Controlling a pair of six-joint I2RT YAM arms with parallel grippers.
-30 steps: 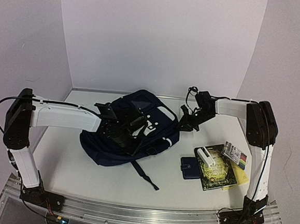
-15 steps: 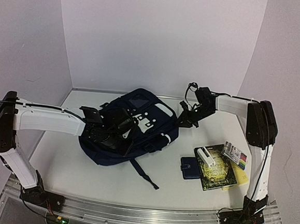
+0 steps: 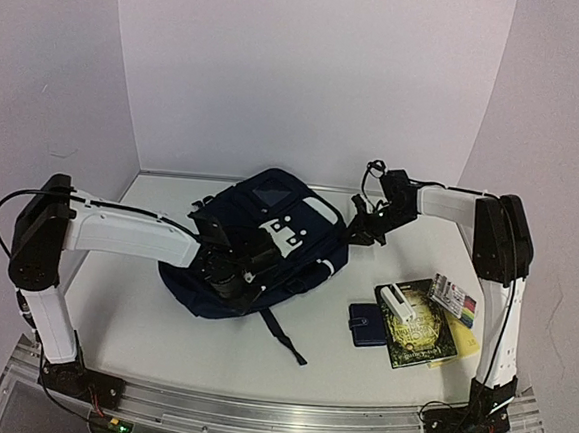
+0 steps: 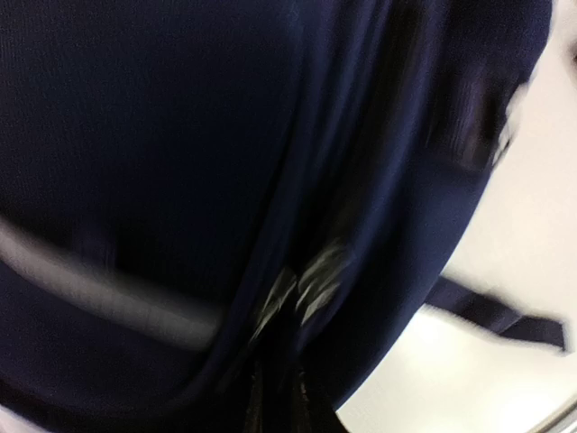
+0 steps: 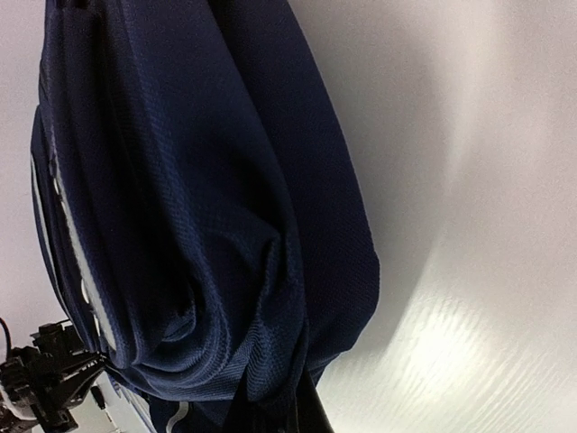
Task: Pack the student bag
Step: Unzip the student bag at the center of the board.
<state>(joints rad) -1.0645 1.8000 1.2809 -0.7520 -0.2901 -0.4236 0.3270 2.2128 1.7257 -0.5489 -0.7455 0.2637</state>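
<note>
The student bag [image 3: 268,240], navy-blue with white stripes and a white dotted patch, lies in the middle of the table. My left gripper [image 3: 233,277] is pressed onto its near left side. In the blurred left wrist view, folds of the student bag [image 4: 180,135] run together into the left gripper [image 4: 279,401], which looks shut on the cloth. My right gripper [image 3: 355,232] is at the bag's right edge. In the right wrist view, bunched fabric of the student bag [image 5: 180,180] is pinched in the shut right gripper [image 5: 288,417].
A dark strap [image 3: 282,336] trails from the bag toward the near edge. To the right lie a small navy wallet [image 3: 367,325], a dark book [image 3: 422,337] with a white object [image 3: 396,302] on it, a marker pack [image 3: 456,298] and yellow paper [image 3: 463,343].
My left arm swung out to the left, then came back right and nearer, dragging the bag's cloth with it. The bag has changed shape. The right gripper rose slightly, still holding the edge.
</note>
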